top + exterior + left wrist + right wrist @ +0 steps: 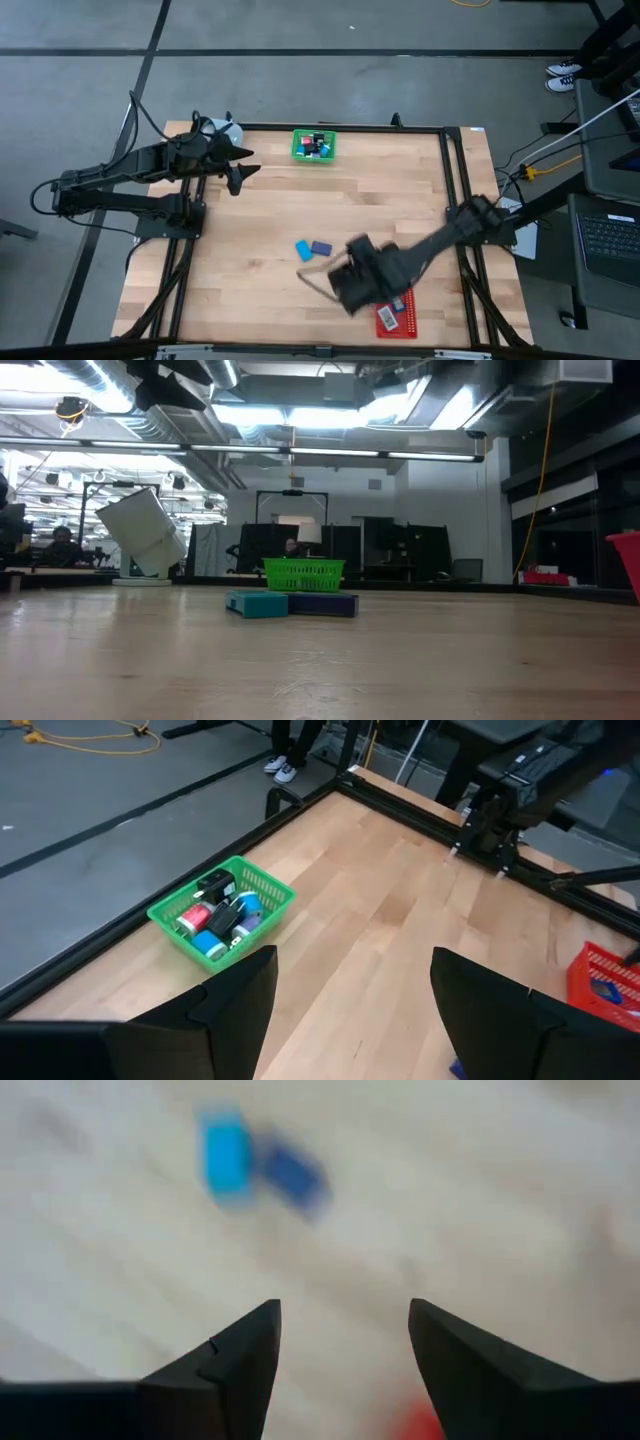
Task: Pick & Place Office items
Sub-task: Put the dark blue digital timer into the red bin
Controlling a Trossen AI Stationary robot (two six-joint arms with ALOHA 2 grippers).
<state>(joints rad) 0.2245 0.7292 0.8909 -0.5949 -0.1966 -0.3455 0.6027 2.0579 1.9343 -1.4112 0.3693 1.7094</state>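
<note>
The table (300, 200) is light wood with a smooth, slightly shiny top, and a dark metal frame (445, 170) runs round it. The green tray (265, 890) and red tray (600, 960) look like plastic mesh. The two blue flat pieces (285, 603) look like smooth, matt plastic.

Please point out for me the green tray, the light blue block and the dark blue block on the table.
green tray (297, 147): high view, on its left rim.
light blue block (304, 250): high view, on its top face.
dark blue block (320, 248): high view, on its top face.
</note>
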